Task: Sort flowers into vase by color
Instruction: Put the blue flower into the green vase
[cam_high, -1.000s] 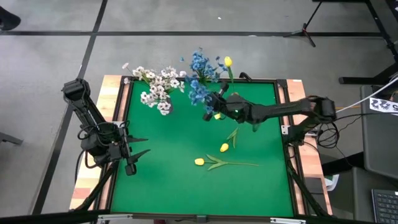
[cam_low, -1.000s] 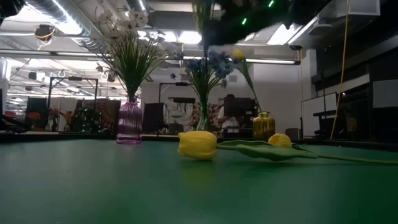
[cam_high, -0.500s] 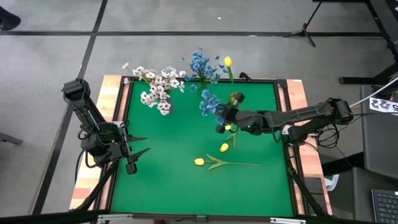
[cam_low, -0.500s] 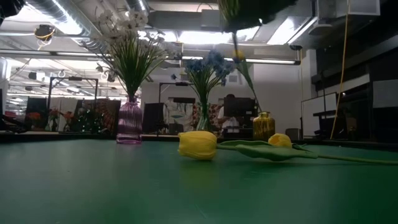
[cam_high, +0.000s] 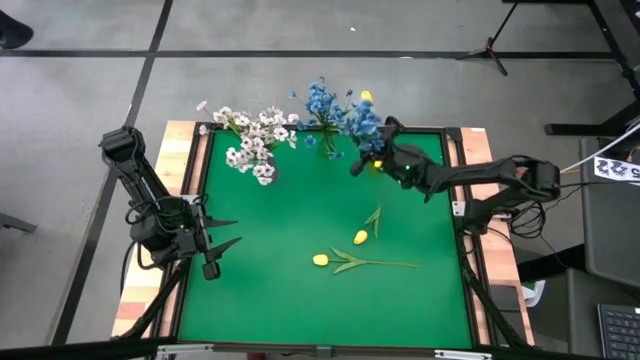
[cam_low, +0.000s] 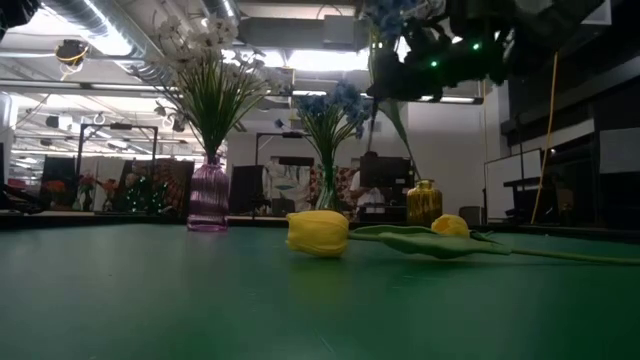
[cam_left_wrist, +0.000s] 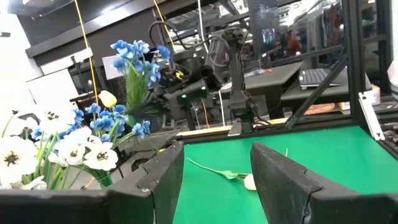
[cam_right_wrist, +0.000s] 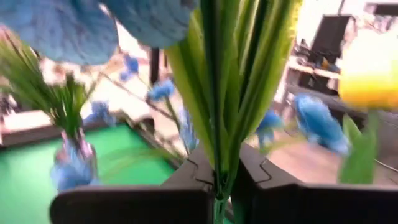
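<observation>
My right gripper (cam_high: 372, 162) is over the table's far right part, shut on a blue clustered sprig (cam_high: 361, 120) whose bloom stands beside the blue bunch (cam_high: 322, 100) in its clear vase (cam_low: 328, 190). The sprig's leafy stem fills the right wrist view (cam_right_wrist: 227, 93). White sprays (cam_high: 255, 140) stand in a purple vase (cam_low: 208, 195). One yellow bud (cam_high: 366, 97) stands in a gold vase (cam_low: 424, 203). Two yellow tulips (cam_high: 320, 259) (cam_high: 360, 237) lie flat on the green mat. My left gripper (cam_high: 225, 236) waits open at the table's left side. My right gripper pinches the blue sprig's green stem (cam_right_wrist: 219, 179) between its two fingers, low on the stem, below the leaves. The sprig is lifted clear of the table, with its blue bloom (cam_low: 385, 10) above the gripper in the low view.
The three vases stand in a row along the far edge. The nearer tulip's long stem (cam_high: 385, 264) stretches toward the right edge. A wooden frame (cam_high: 190, 170) borders the mat. Open mat lies at the middle and near side. A person shows far behind in the room (cam_low: 370, 185).
My right gripper, carrying the blue sprig, first drew back from the blue vase toward the table's middle, then swung toward the far edge and to the right, ending near the gold vase. The sprig stayed lifted clear throughout.
</observation>
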